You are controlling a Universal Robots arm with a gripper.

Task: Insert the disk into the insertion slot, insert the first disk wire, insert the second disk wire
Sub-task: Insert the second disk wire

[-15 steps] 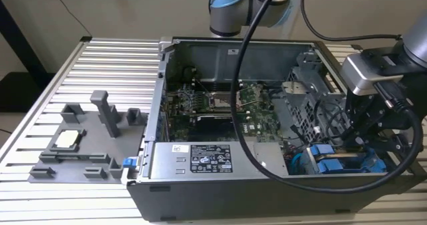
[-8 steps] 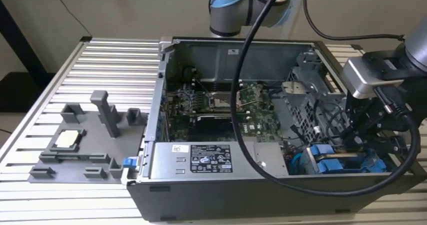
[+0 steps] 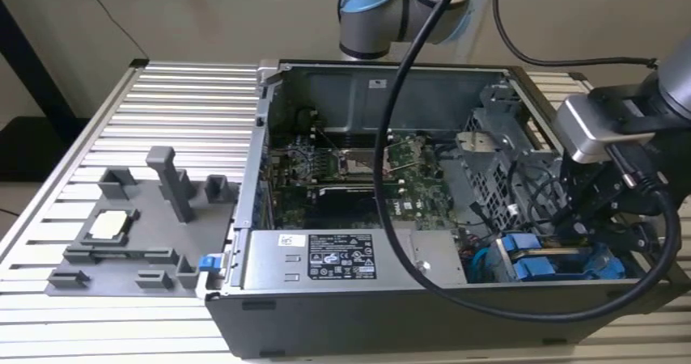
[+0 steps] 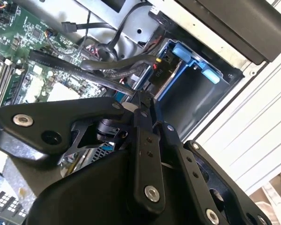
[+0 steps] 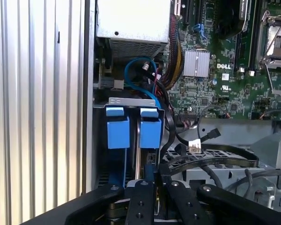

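The disk (image 5: pixel 140 133), in its blue carrier, is seen seated upright in the drive bay at the front corner of the computer case (image 3: pixel 324 315), beside the silver power-supply box (image 3: pixel 335 259); in the exterior view its blue tabs are visible at the case's corner nearest the exterior view's right. Insertion of the disk is therefore judged done, and the step in hand is judged to be a wire insertion.

The gripper (image 5: pixel 147 187) is positioned directly over the bay, close to the black cables (image 5: pixel 206 154) draped across the metal cage. In both wrist views the fingers (image 4: pixel 143 110) are seen drawn close together at the tips; whether a connector is clamped between them cannot be told.

For the step to be done well, the connector should be kept square to its port, lowered straight, and the loose cables kept from being snagged or pinched against the cage edge.
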